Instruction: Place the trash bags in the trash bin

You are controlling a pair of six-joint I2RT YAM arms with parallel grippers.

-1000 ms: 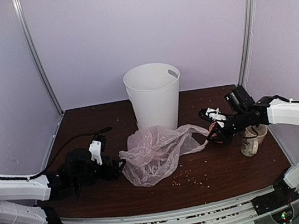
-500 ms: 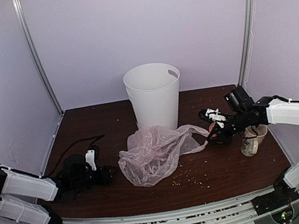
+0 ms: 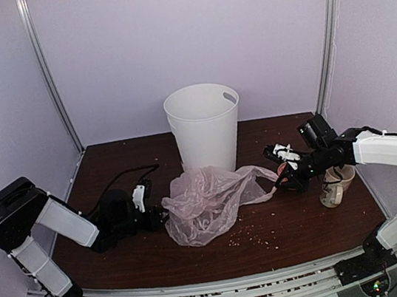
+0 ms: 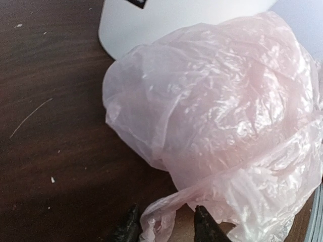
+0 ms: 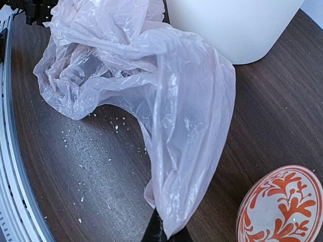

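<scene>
**A:** What did the overhead camera show that the wrist cameras missed?

**B:** The whole trash bin (image 3: 205, 125). It stood upright at the back of the table (image 3: 307, 225), mouth open, with one oval cut-out showing near the rim. The wrist views caught only its lower white wall.

**A:** And the other way round?

**B:** The left wrist view showed the left gripper (image 4: 164, 229) with its fingers part-way apart. A twisted edge of the trash bag (image 4: 222, 111) lay between them, but I couldn't tell whether they pinched it. From above, that spot was just a dark shape at the bag's left side. The right wrist view showed the right gripper (image 5: 164, 233) closed tight on a stretched strip of the bag. It also showed the orange-red flower pattern on a small bowl, which from above was mostly hidden by the right arm.

**A:** Where was the bag?

**B:** On the table, outside the bin. It lay crumpled just in front of the bin, with its top edge against the bin's base and one gripper at either end.

**A:** Any writing?

**B:** Only a dark patch (image 4: 136, 2) on the bin's wall, cut off at the top edge of the left wrist view. It was unreadable.

**A:** And the count?

**B:** One bag, one bin, one mug, one small bowl and two grippers. Pale crumbs (image 3: 253, 239) were scattered on the table near the bag, too many to count.
</scene>
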